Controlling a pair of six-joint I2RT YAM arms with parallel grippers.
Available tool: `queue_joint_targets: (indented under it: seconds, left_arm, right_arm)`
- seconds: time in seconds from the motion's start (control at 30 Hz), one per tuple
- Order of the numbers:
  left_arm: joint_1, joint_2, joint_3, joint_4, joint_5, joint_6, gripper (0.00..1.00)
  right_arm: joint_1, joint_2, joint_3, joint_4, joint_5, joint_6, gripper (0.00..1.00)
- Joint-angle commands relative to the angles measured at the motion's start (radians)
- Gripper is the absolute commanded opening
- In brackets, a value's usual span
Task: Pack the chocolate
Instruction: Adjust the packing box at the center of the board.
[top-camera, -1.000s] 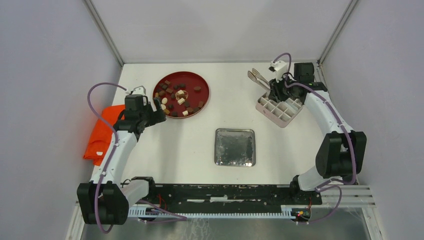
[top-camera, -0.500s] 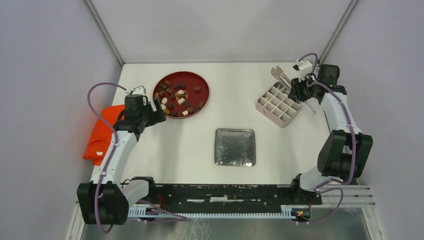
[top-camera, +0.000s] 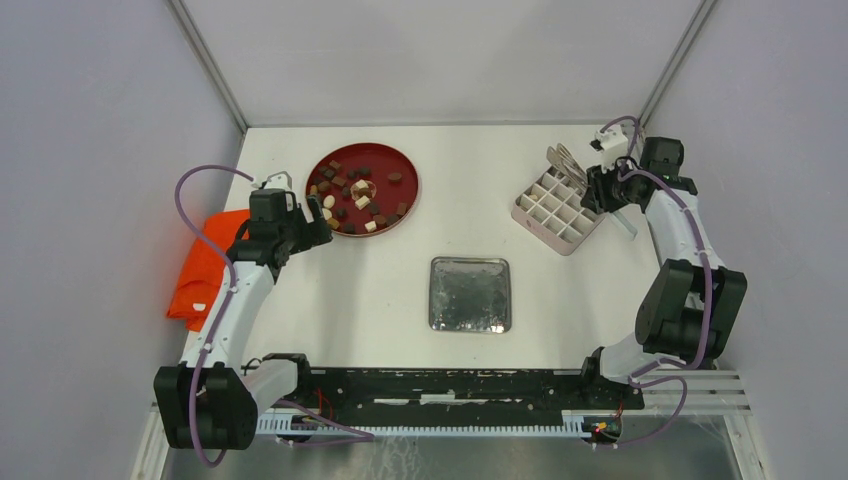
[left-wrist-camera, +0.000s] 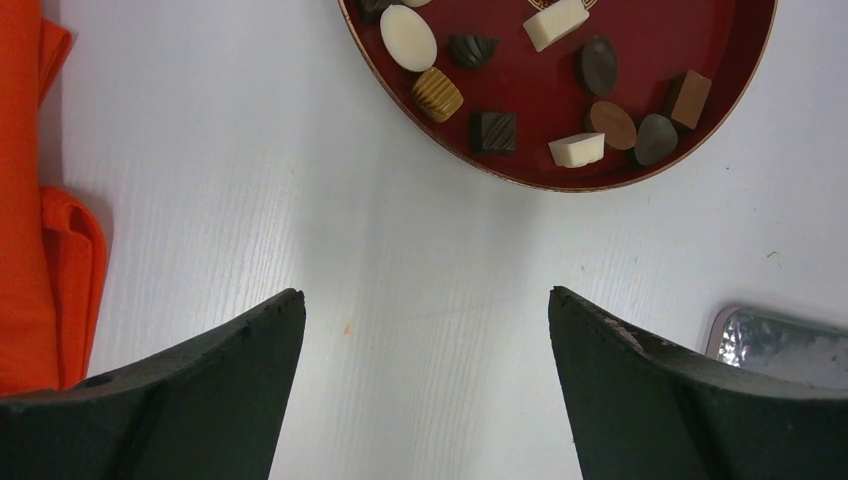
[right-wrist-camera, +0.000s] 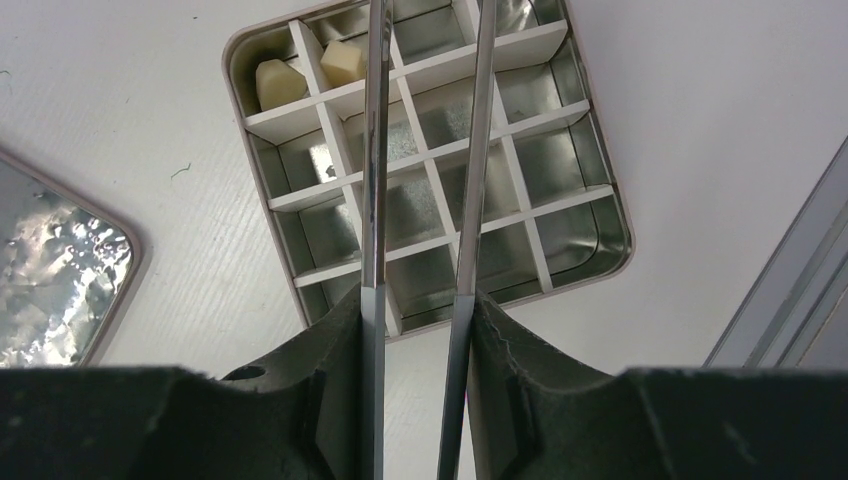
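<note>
Tongs pinched in the right tool hang above the gridded box for placing chocolate; the left tool hovers spread beside the red plate.

Red plate left; orange cloth left edge; silver tray centre; tongs above grid box, right.

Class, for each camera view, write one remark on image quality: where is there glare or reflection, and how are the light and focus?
Top external view: soft, even light; the metal tray reflects in mottled patches. Left wrist view: the chocolate on the red plate is sharp, without glare. Right wrist view: the tongs gleam along their blades, and the compartments of the box mirror the light.
</note>
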Motion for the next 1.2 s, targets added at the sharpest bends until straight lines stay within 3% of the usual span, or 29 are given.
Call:
queue_joint_targets:
  seconds: [0.0,0.3,0.4,0.5,0.63,0.77,0.9,0.93,1.17]
  left_arm:
    - [0.001,-0.021,-0.005,0.038,0.042,0.051,0.96]
    - [0.001,-0.021,-0.006,0.043,0.078,0.049,0.95]
    - [0.001,-0.03,-0.016,0.078,0.214,-0.02,0.94]
    - [-0.035,-0.024,-0.026,0.164,0.397,-0.212,0.9]
    - [-0.309,0.03,0.057,0.253,0.241,-0.412,0.88]
    - [-0.595,0.223,0.163,0.382,0.093,-0.63,0.86]
    - [-0.76,0.531,0.422,0.345,-0.031,-0.803,0.74]
    - [-0.785,0.613,0.509,0.296,-0.044,-0.847,0.69]
    - [-0.896,1.178,1.245,-0.205,-0.172,-1.017,0.61]
  right_arm:
    - [-0.005,-0.048,0.0,0.008,-0.032,-0.031,0.0]
    - [-0.008,-0.06,-0.013,-0.012,-0.018,-0.059,0.0]
    - [-0.014,-0.07,0.0,-0.022,-0.024,-0.061,0.0]
    - [-0.018,-0.079,0.022,-0.035,-0.034,-0.059,0.0]
    - [-0.02,-0.087,0.028,-0.03,-0.05,-0.048,0.0]
    - [-0.021,-0.09,0.023,-0.013,-0.074,-0.029,0.0]
    - [-0.025,-0.094,0.024,-0.007,-0.086,-0.026,0.0]
    - [-0.028,-0.094,0.025,-0.004,-0.088,-0.027,0.0]
    - [-0.063,-0.084,0.028,0.005,-0.136,-0.031,0.0]
